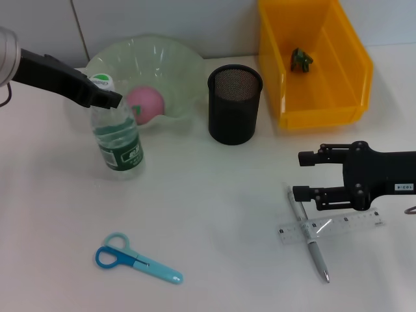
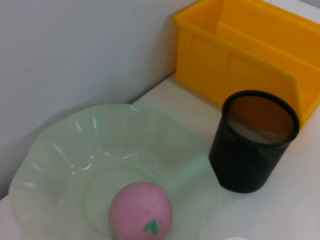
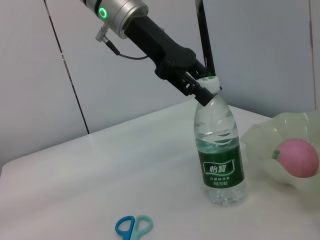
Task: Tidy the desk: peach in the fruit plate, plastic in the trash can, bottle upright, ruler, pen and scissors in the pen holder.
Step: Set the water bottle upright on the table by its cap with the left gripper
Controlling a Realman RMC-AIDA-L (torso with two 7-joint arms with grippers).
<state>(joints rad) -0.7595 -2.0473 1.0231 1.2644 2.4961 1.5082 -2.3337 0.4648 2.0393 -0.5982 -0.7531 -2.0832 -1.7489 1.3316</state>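
White desk (image 1: 214, 195); left gripper (image 3: 204, 87) closed on upright bottle (image 1: 119, 140) neck; right gripper (image 1: 305, 175) open above ruler (image 1: 331, 227).

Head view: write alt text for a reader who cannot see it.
The left gripper grips the neck of an upright water bottle beside a green plate holding a peach. The right gripper hovers open over a pen and ruler. Scissors, a black pen holder and a yellow bin share the white desk.
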